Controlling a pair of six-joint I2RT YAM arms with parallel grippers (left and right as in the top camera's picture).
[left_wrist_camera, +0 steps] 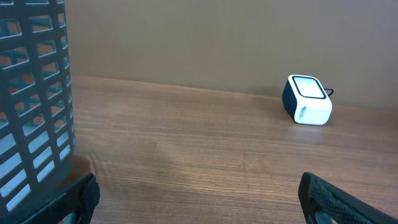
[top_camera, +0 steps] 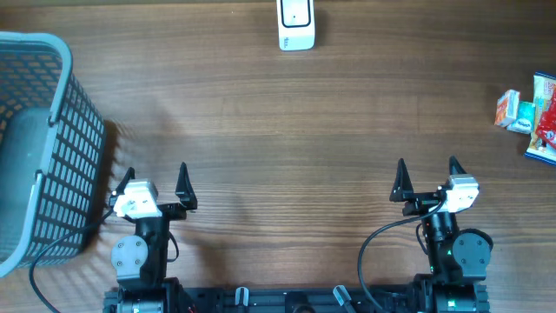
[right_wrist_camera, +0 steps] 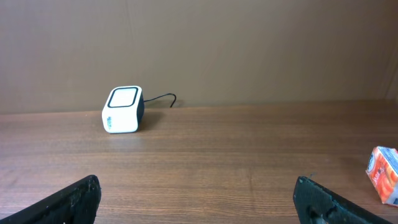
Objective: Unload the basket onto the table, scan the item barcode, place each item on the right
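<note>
Far left: grey mesh basket (top_camera: 52,130), upright on the wooden table (top_camera: 278,130). Just beside it, left gripper (top_camera: 156,174), arm folded back at the near edge, raised and level, pointing toward the far side. Spread wide, empty. Outer finger (top_camera: 129,176) close by the basket wall; touching or not, cannot tell. Top centre, at the far edge: white scanner (top_camera: 296,24), well apart from both arms. Right gripper (top_camera: 427,165) in the same pose at the near edge, fingers forward. Also spread wide, holding nothing, touching nothing. Far right edge: small orange-white carton (top_camera: 507,108) beside a blue and red packet (top_camera: 543,117), well apart from the right gripper. Left wrist view: basket mesh close on the left, scanner's dark side and glass top. Right wrist view: scanner cable (right_wrist_camera: 163,98) curling behind it, carton upright at right. Overhead alone: the packet.
</note>
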